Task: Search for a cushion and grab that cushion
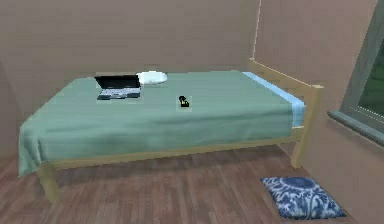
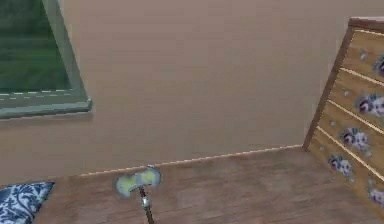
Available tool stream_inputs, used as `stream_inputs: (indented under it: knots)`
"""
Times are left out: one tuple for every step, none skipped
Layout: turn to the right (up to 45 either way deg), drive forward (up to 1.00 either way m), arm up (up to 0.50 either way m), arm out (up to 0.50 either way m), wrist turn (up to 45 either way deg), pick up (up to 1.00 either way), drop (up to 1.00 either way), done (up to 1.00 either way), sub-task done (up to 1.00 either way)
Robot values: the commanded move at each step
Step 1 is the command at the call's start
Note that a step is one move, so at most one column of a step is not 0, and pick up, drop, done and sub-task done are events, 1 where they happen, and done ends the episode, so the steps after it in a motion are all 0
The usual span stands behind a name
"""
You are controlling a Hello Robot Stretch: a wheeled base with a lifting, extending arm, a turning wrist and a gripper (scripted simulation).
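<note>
A blue cushion (image 1: 302,196) with a pale pattern lies flat on the wooden floor at the forward view's lower right, just past the headboard corner of the bed and below the window. Its corner, the same blue patterned cushion (image 2: 22,200), lies at the arm side view's bottom left, on the floor under the window.
A wooden bed (image 1: 310,110) with a green cover holds an open laptop (image 1: 118,88), a white lump (image 1: 152,77) and a small dark object (image 1: 183,101). A patterned dresser (image 2: 358,110) stands at the arm side view's right. A thin dark stick with a pale blue-green head (image 2: 138,182) rises from the bottom edge of the arm side view.
</note>
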Motion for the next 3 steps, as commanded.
stream_inputs:
  knots:
    - [-15.0,0.0,0.0,0.0,0.0,0.0,0.0,0.0,0.0]
    - [0.0,0.15,0.0,0.0,0.0,0.0,0.0,0.0,0.0]
    - [24.0,0.0,0.0,0.0,0.0,0.0,0.0,0.0,0.0]
